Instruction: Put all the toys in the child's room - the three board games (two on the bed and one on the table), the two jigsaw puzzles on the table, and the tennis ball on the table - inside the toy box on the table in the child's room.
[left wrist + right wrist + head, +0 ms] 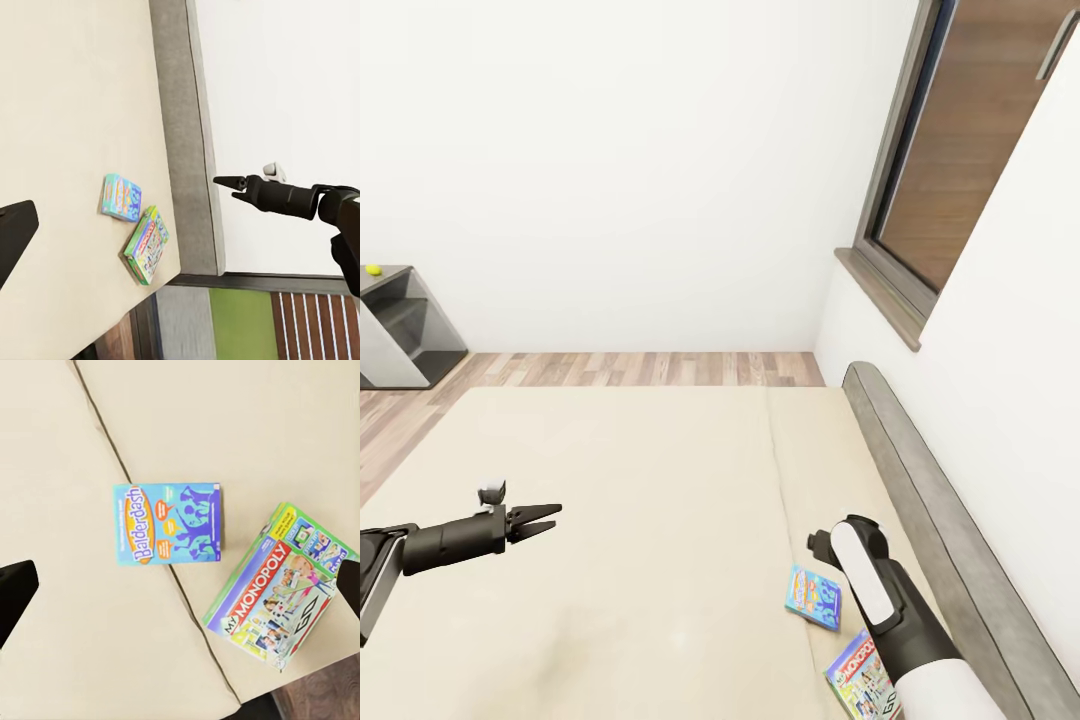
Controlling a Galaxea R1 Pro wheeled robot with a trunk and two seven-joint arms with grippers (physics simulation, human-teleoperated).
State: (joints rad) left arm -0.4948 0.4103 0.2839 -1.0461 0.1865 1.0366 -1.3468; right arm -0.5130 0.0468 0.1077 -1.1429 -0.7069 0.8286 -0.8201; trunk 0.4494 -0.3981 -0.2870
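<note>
The Monopoly box (281, 604) lies at the bed's (640, 480) near right corner, close to the edge, so a clumsy push could tip it to the floor; the blue Balderdash box (167, 523) lies just beyond. The right gripper (180, 585) hovers above both, fingers spread wide, empty. Farther left, the left gripper (545, 520) hangs over bare mattress, open and empty.

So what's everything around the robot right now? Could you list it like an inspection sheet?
Surface: cream bed, one seam line.
Job's things: blue Balderdash box and Monopoly box lying flat, apart, near the bed's corner; tennis ball on a distant grey unit.
Clutter: nothing seen.
Grippers: left gripper over the bed, empty, fingers open; right gripper over the two boxes, open, empty.
Cables: nothing seen.
Surroundings: grey headboard, white walls, wood floor, window.
</note>
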